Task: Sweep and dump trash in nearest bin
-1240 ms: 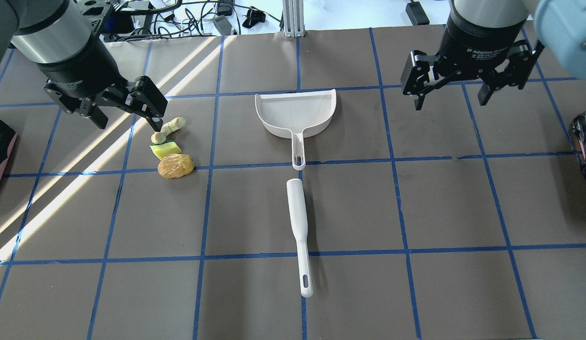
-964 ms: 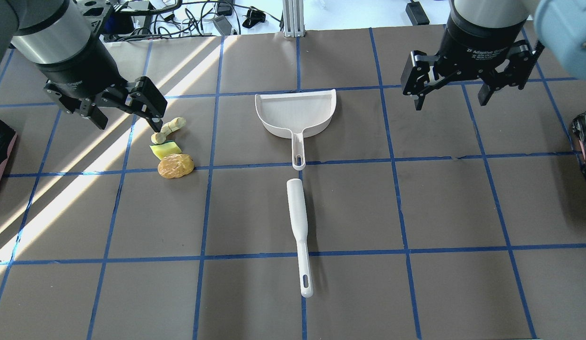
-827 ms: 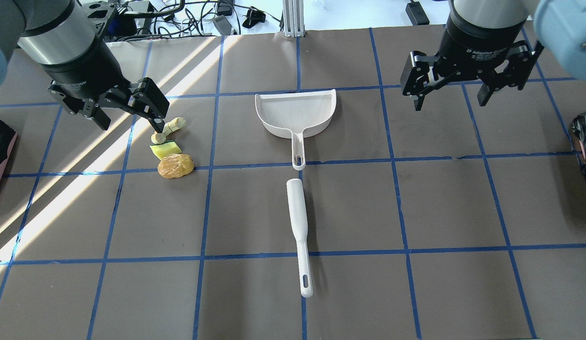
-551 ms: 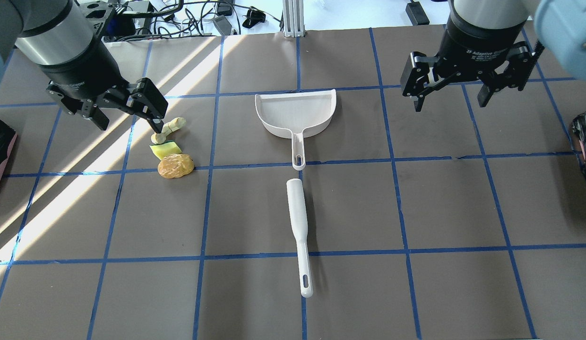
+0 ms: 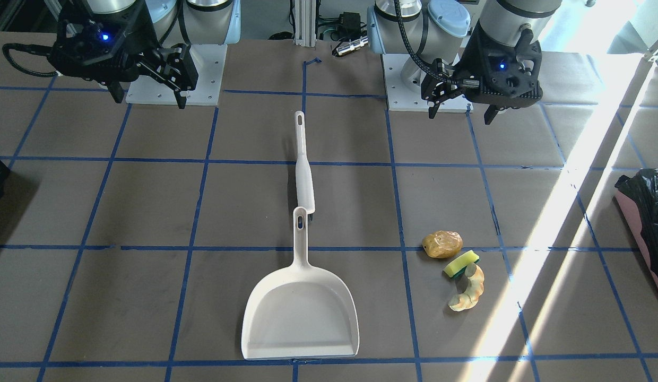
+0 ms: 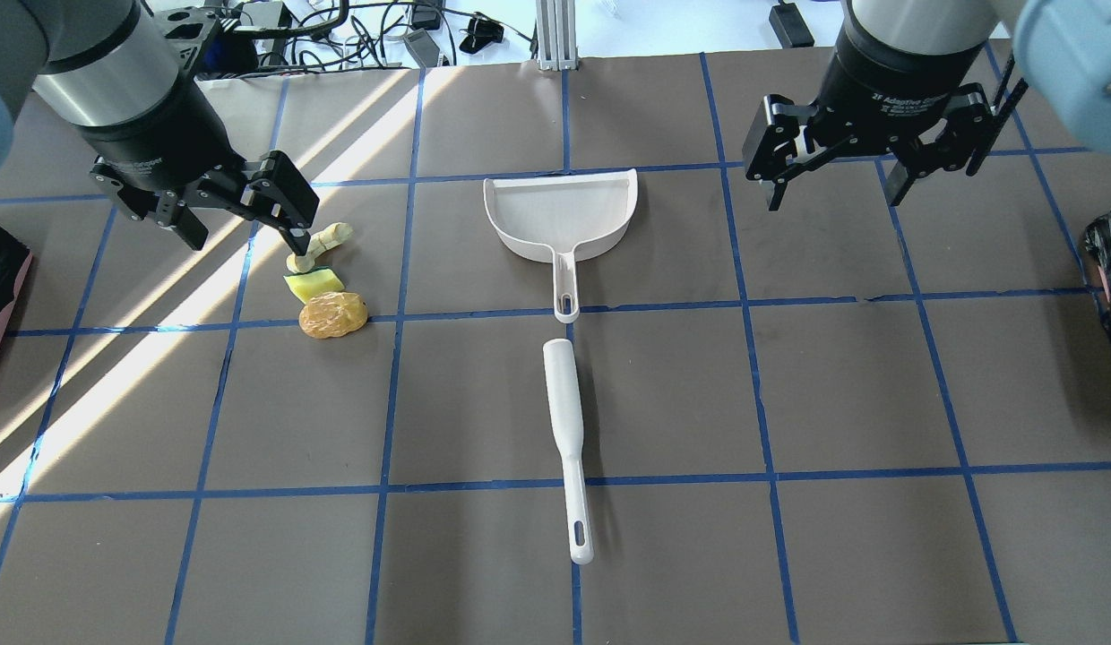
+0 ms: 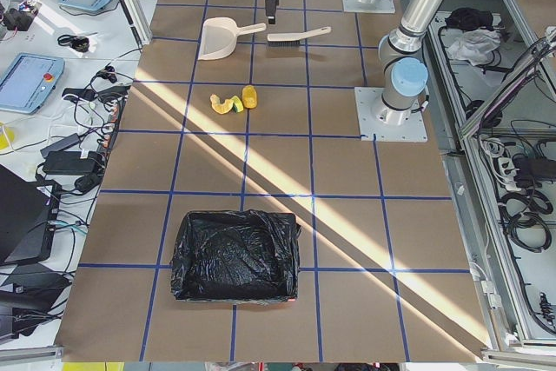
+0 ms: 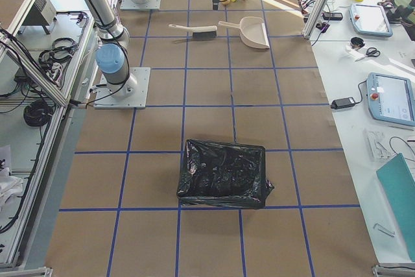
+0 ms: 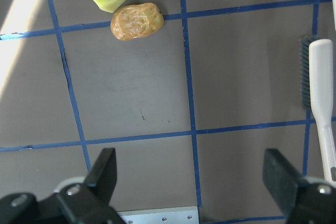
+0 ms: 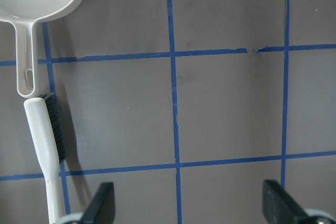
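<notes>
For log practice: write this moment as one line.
left end effector: open, empty | right end effector: open, empty | brush, dustpan: untouched | trash: unswept

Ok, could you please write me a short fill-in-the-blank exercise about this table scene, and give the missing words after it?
1. The dustpan and the brush are both ____ in colour.
2. The trash is ____ small pieces lying close together.
3. The left gripper and the right gripper both have their fingers ____.
4. The bin is lined with a crinkled ____ plastic bag.

Missing words: white, three, open, black.
</notes>
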Controlling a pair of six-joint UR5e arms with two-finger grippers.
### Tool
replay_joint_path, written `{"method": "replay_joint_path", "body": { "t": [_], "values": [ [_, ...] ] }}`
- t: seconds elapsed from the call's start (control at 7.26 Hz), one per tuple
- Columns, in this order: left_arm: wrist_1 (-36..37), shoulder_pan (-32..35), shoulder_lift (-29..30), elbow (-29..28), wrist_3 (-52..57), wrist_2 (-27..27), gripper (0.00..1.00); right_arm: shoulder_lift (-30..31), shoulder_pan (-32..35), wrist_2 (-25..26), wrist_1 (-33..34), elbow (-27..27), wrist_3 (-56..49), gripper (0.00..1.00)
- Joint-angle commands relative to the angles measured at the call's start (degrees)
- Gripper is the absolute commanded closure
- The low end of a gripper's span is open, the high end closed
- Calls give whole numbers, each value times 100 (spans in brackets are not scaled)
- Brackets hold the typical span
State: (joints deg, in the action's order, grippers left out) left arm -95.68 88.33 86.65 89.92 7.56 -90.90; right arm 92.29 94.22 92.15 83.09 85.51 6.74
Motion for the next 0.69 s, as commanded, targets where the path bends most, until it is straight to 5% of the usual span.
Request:
{"method": "replay_joint_path", "body": {
  "t": [0.0,0.55],
  "values": [
    [-12,0,28,8,0,2,0,0,8,-127,5,18,-23,0],
    [6,-9,10,70,0,11,0,0,0,-136,-4,10,-67,0]
  ]
}}
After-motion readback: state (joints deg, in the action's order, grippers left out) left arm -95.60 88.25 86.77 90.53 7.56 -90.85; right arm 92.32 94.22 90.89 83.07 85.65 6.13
